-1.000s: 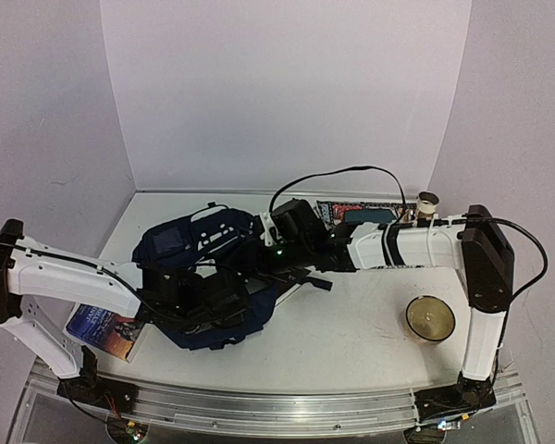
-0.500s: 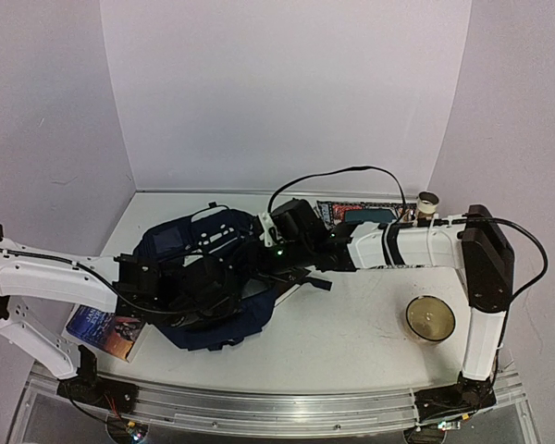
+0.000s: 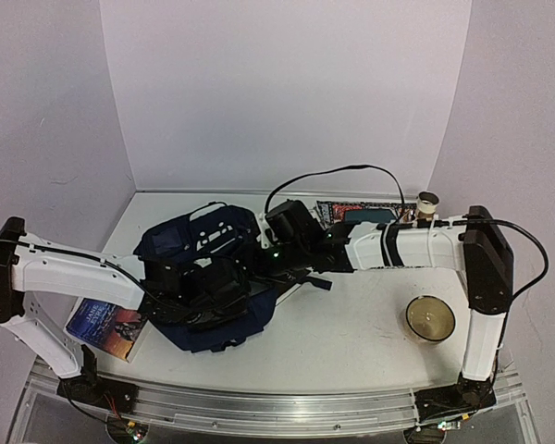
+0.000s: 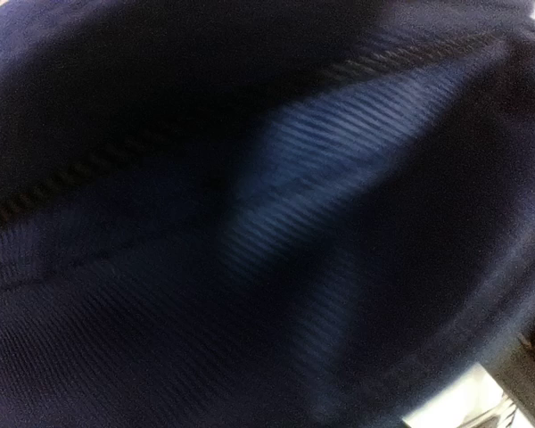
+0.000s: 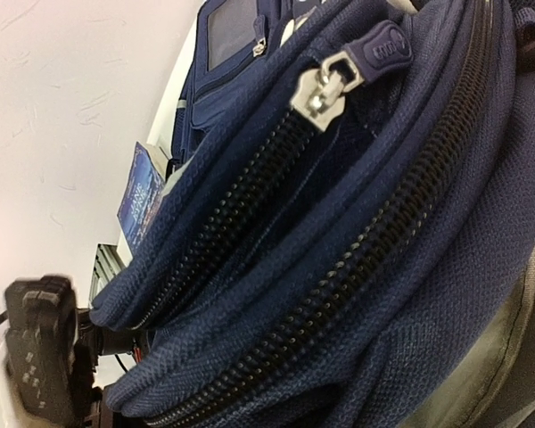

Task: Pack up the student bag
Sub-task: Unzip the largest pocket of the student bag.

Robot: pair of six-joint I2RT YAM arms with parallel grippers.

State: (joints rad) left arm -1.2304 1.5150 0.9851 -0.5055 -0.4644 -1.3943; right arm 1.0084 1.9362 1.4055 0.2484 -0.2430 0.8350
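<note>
Leftmost, flat by the near table edge: blue-covered paperback book [image 3: 102, 326], kept within the left arm's reach, probably waiting to go in. Next, left gripper [image 3: 215, 296] buried in the mouth of the large dark navy fabric backpack [image 3: 199, 242], which lies mid-left on the table; wrist view shows only navy lining, so cannot tell whether jaws stand apart or together. Further right, right gripper [image 3: 259, 254] clamped on the backpack's upper rim, seemingly to prop the zippered mouth agape. Beyond, patterned mat [image 3: 338, 211] along the back edge, small tan cylinder [image 3: 428, 200], round amber dish [image 3: 430, 317]. Bare white tabletop [image 3: 351, 319] between backpack and dish: ample room for backing out.
</note>
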